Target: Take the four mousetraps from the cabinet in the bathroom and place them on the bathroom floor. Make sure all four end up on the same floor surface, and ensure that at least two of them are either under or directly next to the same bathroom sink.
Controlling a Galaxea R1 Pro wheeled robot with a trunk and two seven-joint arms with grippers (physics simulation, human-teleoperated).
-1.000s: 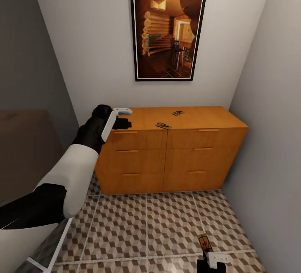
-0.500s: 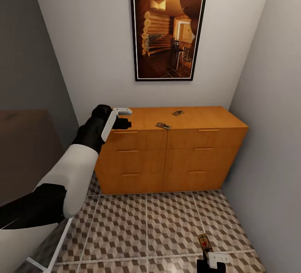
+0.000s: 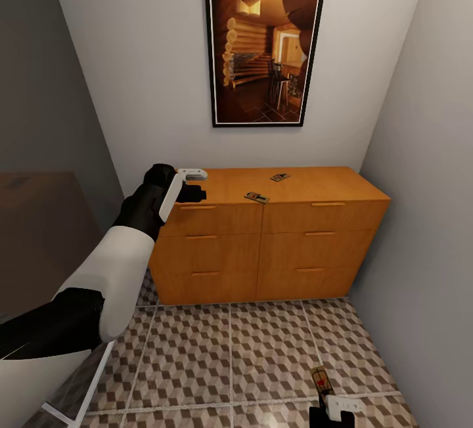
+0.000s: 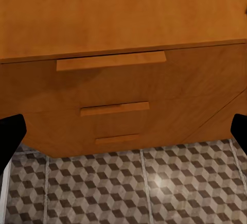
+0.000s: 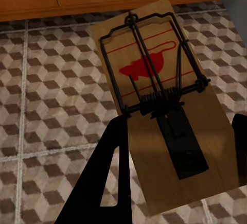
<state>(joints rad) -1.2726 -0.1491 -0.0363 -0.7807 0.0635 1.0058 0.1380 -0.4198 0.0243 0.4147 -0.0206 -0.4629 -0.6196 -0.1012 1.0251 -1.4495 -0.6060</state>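
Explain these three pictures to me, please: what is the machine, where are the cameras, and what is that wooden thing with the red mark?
This is a computer simulation of a two-armed robot. The big picture comes from its head, looking down at an orange cabinet and the patterned floor. Its left arm reaches to the cabinet's top corner; the left gripper has open, empty jaws, and its camera looks down the drawer fronts. Two mousetraps lie on the cabinet top. The right gripper, low by the floor, carries a third mousetrap, the wooden board with wire and red mark, seen close up by that arm's camera. Whether its jaws grip it firmly I cannot tell.
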